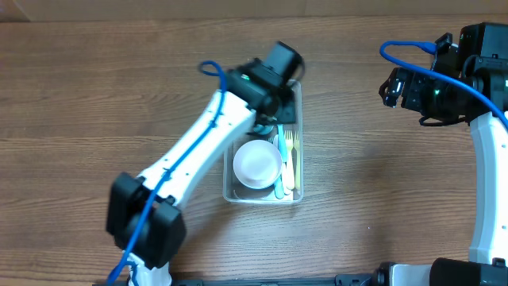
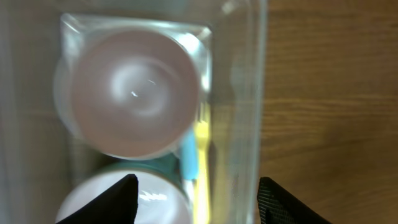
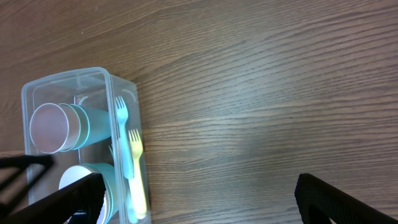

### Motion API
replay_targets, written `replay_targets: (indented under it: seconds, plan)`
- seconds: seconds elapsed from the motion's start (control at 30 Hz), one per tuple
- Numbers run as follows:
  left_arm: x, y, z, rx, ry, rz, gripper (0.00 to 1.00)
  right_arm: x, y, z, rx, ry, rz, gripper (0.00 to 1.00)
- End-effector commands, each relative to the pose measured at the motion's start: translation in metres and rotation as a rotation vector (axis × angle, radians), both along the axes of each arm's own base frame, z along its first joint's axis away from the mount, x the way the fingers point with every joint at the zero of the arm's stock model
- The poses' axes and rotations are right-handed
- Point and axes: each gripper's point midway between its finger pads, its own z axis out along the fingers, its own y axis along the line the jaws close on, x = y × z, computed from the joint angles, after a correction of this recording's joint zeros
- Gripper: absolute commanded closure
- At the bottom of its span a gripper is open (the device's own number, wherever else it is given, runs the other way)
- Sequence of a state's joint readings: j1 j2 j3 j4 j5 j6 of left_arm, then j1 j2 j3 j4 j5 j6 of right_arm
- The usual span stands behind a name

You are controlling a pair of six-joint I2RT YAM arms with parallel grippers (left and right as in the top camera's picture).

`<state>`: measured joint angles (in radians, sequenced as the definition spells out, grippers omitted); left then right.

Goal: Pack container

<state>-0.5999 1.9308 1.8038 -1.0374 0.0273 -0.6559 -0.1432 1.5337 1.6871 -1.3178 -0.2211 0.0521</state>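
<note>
The clear plastic container (image 1: 301,143) stands mid-table. Inside lie a teal cup with a white inside (image 1: 256,163), a blue fork (image 1: 279,159) and a yellow fork (image 1: 291,163). My left gripper (image 1: 274,121) hovers over the container's far end. In the left wrist view it (image 2: 196,205) is open and empty, with one finger over a cup (image 2: 155,199) and the other outside the container wall (image 2: 249,93). A second cup (image 2: 134,93) lies beyond. My right gripper (image 3: 205,205) is open and empty over bare table, to the right of the container (image 3: 62,76).
The wooden table (image 1: 381,183) stretches around the container. The left arm (image 1: 190,159) crosses from the front left to the container. The right arm (image 1: 484,159) stands at the right edge with its wrist (image 1: 432,83) at the back right.
</note>
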Motion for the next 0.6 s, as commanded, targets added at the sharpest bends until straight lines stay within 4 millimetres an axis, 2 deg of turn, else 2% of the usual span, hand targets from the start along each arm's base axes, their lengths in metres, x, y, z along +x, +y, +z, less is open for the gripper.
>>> replay_targets:
  seconds: [0.0, 0.13, 0.27, 0.33, 0.37, 0.4, 0.57]
  plan:
    - [0.027, 0.080, 0.064, 0.055, -0.162, 0.095, 0.36, 0.003, -0.002, 0.010, -0.007, -0.033, -0.005, 0.00]
    - [0.032, 0.166, 0.076, 0.125, -0.149, 0.237, 0.23, 0.003, -0.002, 0.010, -0.007, -0.033, -0.005, 0.00]
    - [0.030, 0.219, 0.071, 0.155, -0.098, 0.331, 0.14, 0.003, -0.002, 0.010, -0.007, -0.033, -0.005, 0.00]
    - [0.030, 0.230, 0.070, 0.159, -0.089, 0.357, 0.10, 0.003, -0.002, 0.010, -0.007, -0.033, -0.005, 0.00]
    - [0.029, 0.234, 0.069, 0.161, -0.083, 0.366, 0.02, 0.003, -0.002, 0.010, -0.007, -0.033, -0.005, 0.00]
    - [0.028, 0.237, 0.069, 0.163, -0.078, 0.373, 0.00, 0.003, -0.002, 0.010, -0.007, -0.033, -0.005, 0.00]
    - [0.028, 0.239, 0.069, 0.163, -0.076, 0.378, 0.00, 0.003, -0.002, 0.010, -0.007, -0.033, -0.005, 0.00]
